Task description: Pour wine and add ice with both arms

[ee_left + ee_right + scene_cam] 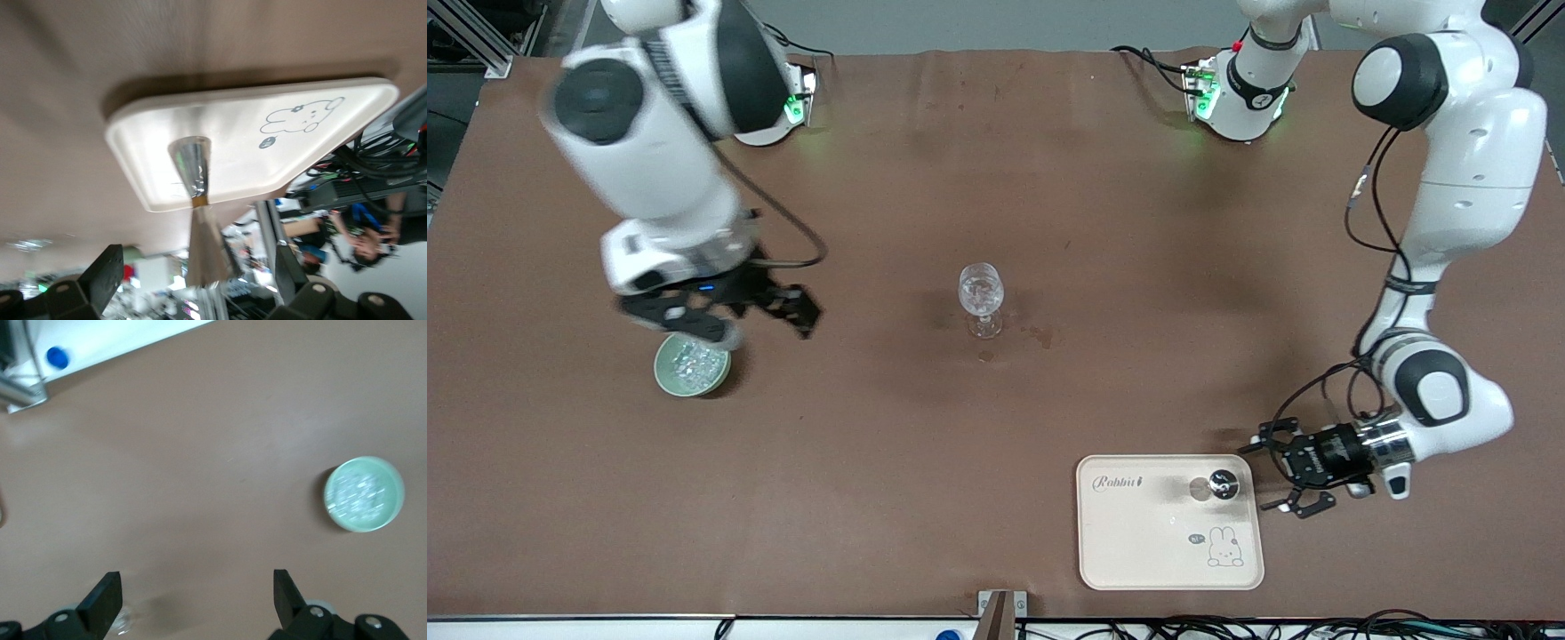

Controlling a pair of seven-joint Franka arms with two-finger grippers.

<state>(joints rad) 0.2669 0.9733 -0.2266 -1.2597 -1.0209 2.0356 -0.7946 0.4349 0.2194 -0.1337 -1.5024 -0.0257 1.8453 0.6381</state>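
A clear stemmed glass [981, 295] stands in the middle of the brown table, with glassy bits inside it; the wine itself cannot be made out. The ice [691, 363] fills a pale green bowl [667, 378] toward the right arm's end. My right gripper [729, 324] hangs open and empty over the table just beside that bowl [393, 513], the ice [363, 493] off to one side of its fingers [103, 597]. A small metal jigger [1221, 486] stands on the cream tray [1138, 542]. My left gripper [1280, 474] lies low beside the tray, open, facing the jigger [195, 175] without gripping it.
The cream tray [233, 133] with a rabbit drawing sits near the front edge toward the left arm's end. A metal post [1000, 615] and cables [1227, 629] run along that edge. Small wet marks [1039, 336] lie beside the glass.
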